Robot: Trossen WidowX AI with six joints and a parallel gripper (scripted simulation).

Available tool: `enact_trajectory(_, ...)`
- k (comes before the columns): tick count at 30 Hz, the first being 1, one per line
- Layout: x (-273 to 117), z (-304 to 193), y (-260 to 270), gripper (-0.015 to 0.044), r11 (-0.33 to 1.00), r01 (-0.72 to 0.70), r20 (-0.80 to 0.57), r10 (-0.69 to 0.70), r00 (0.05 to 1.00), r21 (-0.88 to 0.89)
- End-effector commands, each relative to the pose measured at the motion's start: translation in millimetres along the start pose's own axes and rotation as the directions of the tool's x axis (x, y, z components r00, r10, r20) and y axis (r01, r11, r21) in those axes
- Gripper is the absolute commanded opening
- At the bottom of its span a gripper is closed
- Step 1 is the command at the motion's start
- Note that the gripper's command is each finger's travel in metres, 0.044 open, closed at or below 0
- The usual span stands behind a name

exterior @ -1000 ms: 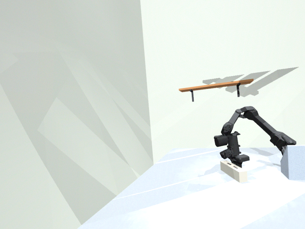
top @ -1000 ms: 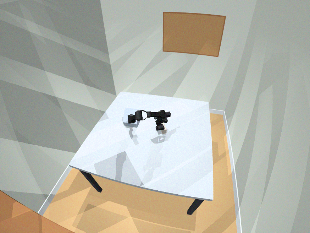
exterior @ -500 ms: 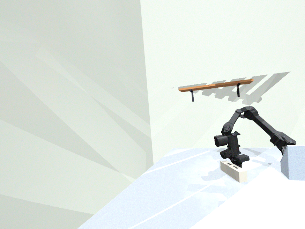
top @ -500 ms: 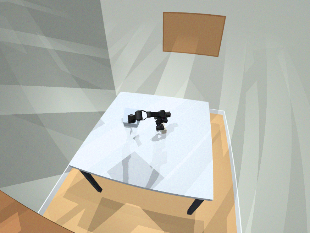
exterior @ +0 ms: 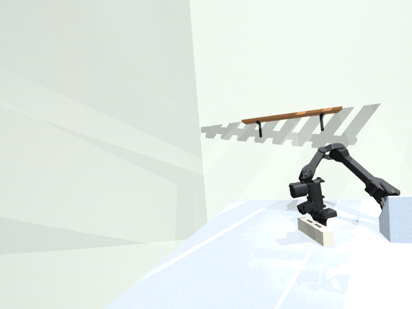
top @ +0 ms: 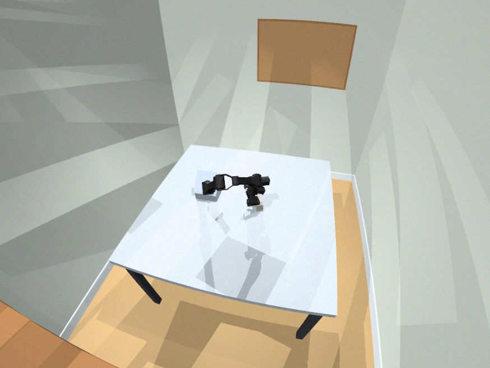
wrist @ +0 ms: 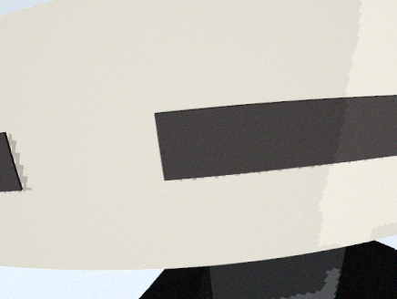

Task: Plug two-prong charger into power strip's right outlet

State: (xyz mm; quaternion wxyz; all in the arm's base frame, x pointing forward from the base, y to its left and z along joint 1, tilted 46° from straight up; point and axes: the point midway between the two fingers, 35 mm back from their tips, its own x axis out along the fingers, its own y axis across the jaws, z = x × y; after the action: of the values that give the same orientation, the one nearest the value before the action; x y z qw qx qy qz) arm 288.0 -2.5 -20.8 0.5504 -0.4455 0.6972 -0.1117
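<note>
The cream power strip (top: 259, 207) (exterior: 327, 238) (wrist: 137, 82) rests on the table, with dark slots in its top. My gripper (top: 253, 202) (exterior: 321, 220) points down at the strip, its tips at the strip's far side in the exterior view. It is shut on a dark grey block (wrist: 273, 278), seen between black finger parts at the bottom edge of the wrist view, which I take to be the charger. The strip covers part of it there. The prongs are hidden, and I cannot tell whether they are in an outlet.
The white table (top: 166, 245) (exterior: 233, 265) carries everything. A pale blue block (top: 206, 196) (exterior: 399, 221) stands at the arm's base. A wooden shelf (exterior: 292, 115) is on the wall beyond the table, and a brown board (top: 306, 53) shows high up in the top view.
</note>
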Motion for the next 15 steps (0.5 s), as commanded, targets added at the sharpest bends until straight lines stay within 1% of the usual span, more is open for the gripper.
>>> enact_trajectory(1, -1.2, 7.4, -1.1, 0.0, 1.0, 0.002, 0.019, -0.002, 1.0, 0.015)
enact_trajectory(11, -2.3, 7.7, -1.0, 0.0, 1.0, 0.002, 0.019, -0.002, 1.0, 0.015)
enact_trajectory(12, 0.0, 0.0, 0.0, 0.0, 1.0, 0.002, -0.001, -0.002, 1.0, -0.002)
enact_trajectory(15, 0.0, 0.0, 0.0, 0.0, 1.0, 0.002, -0.001, -0.002, 1.0, -0.002)
